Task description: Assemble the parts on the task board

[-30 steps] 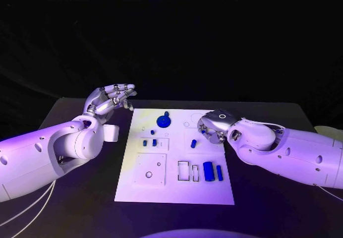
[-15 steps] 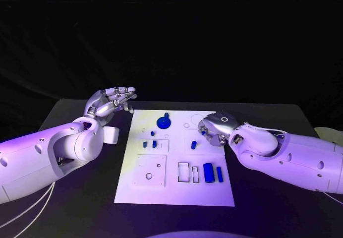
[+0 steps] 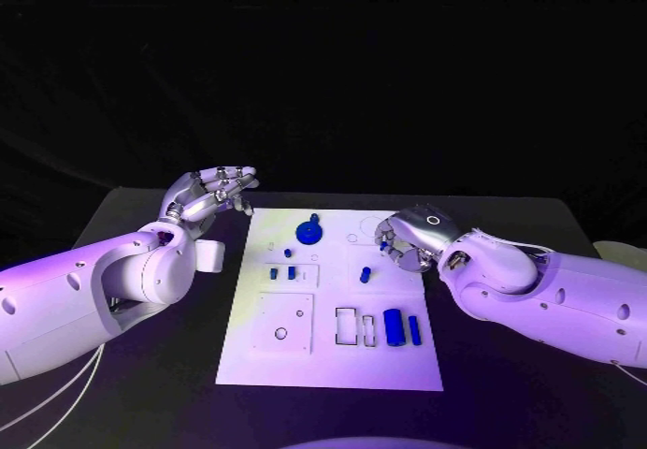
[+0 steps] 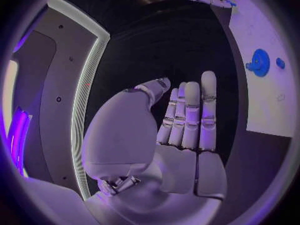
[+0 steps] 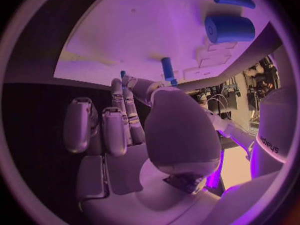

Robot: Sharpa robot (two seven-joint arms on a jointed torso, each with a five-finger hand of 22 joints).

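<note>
Silver and jointed, the left hand (image 3: 212, 194) hovers off the board's far left corner, fingers extended side by side and holding nothing; we judge it parked clear of the work. We find the flat white task board (image 3: 277, 351) mid-table, smooth and cut with rectangular and round recesses. On it stand a blue disc with a knob (image 3: 310, 229), small blue pegs (image 3: 280, 272), a short blue pin (image 3: 364, 273), and a blue cylinder (image 3: 393, 324) beside a slimmer blue bar (image 3: 414, 326). The silver right hand (image 3: 408, 239) hangs over the board's right edge, fingers curled; a small blue piece (image 5: 123, 74) shows at its fingertips, but whether it is gripped we cannot tell.
</note>
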